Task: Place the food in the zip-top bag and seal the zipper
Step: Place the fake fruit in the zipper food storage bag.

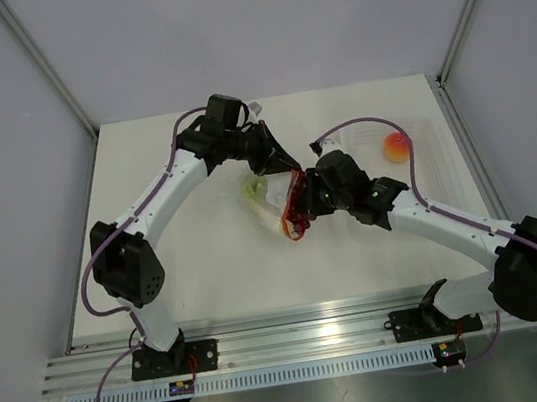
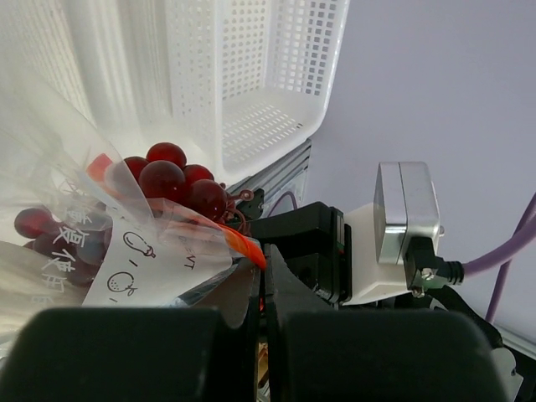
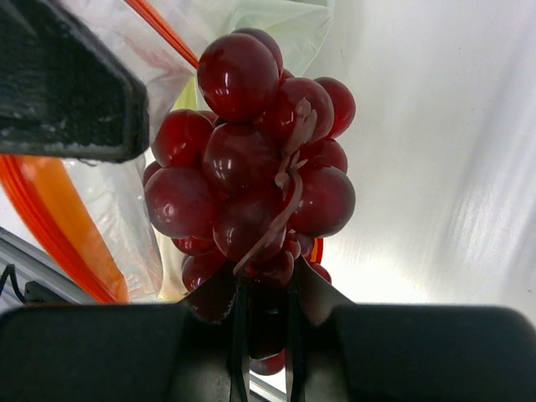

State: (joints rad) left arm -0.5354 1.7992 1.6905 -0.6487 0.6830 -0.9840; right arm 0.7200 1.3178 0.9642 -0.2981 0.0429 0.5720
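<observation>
The left fingers [image 2: 293,301] are pressing fully together, pinching the orange-red zipper [image 2: 243,243] at the mouth edge of the zip-top bag [image 2: 59,167]. They are holding that edge up off the surface [image 1: 218,269], near the middle of the top view. The clear plastic is crinkling and hanging away toward 9 o'clock in the left wrist view, with printed lettering showing on it.

The right fingers [image 3: 316,295] are standing only a narrow gap apart and are gripping the bunch of grapes [image 3: 251,167] by its lower end, with the pale stem running down between them. The bunch is standing up from the fingers toward 12 o'clock in the right wrist view. It is sitting right at the bag's mouth, with the orange-red strip curving past it at 9 o'clock and bag plastic lying behind it. In the left wrist view some grapes are showing through the plastic and others above its edge, so how far the bunch is inside cannot be told.

From above, the two sets of fingers are meeting close together, the left coming in from 11 o'clock and the right from 4 o'clock. The pale-green stalks [image 1: 252,189] are lying inside the bag, at 9 o'clock from the grapes. The peach [image 1: 396,147] is sitting well apart at 2 o'clock, within a faint pale tray [image 1: 436,171].
</observation>
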